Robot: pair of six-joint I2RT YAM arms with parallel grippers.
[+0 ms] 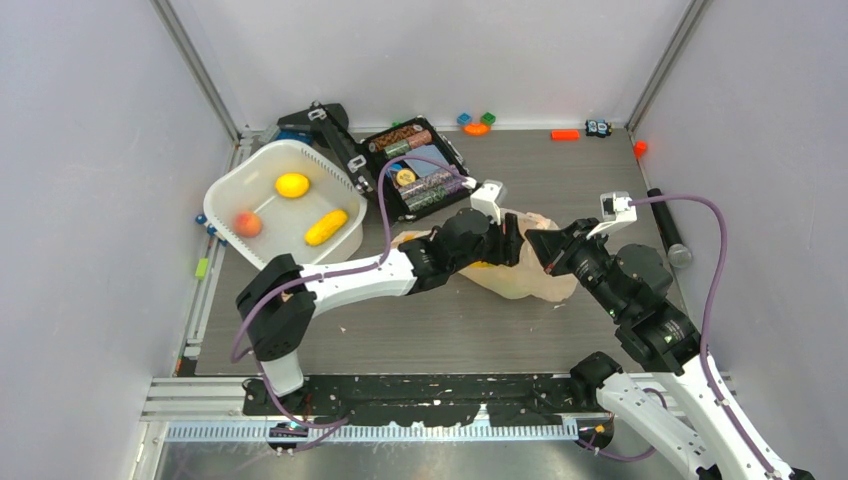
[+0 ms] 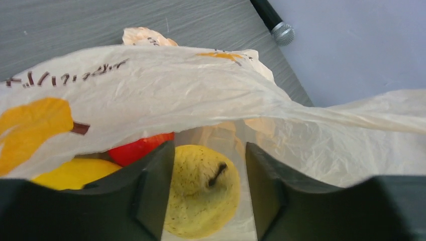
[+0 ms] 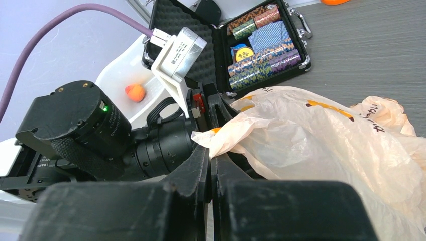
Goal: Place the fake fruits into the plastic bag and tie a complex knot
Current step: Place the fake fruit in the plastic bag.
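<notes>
The left gripper (image 2: 208,148) is pushed into the mouth of the plastic bag (image 2: 166,90), its fingers spread apart. A speckled yellow pear (image 2: 201,196) lies between and below them, close against the left finger and with a sliver of gap at the right one. Just outside the left finger sits a red apple (image 2: 138,148), and further out on that side a yellow fruit (image 2: 75,173), both under the bag's printed upper film, which drapes across the view just ahead of the fingertips. Beyond the bag, up and to the right of this gripper, a microphone (image 2: 274,22) lies on the grey table (image 1: 560,190). The right gripper (image 3: 211,150) has its fingers pressed together on a bunched edge of the bag, pinching the thin film between the tips; the rest of the bag spreads out to the right of those fingers. Ahead of it stands an open black case (image 3: 168,25) of poker chips. From above, the two grippers face each other at the bag's opening. Well to the left of the left gripper, a white tub (image 1: 270,205) holds a round yellow fruit (image 1: 292,185), an orange-red fruit (image 1: 247,224) and a long yellow fruit (image 1: 326,227).
</notes>
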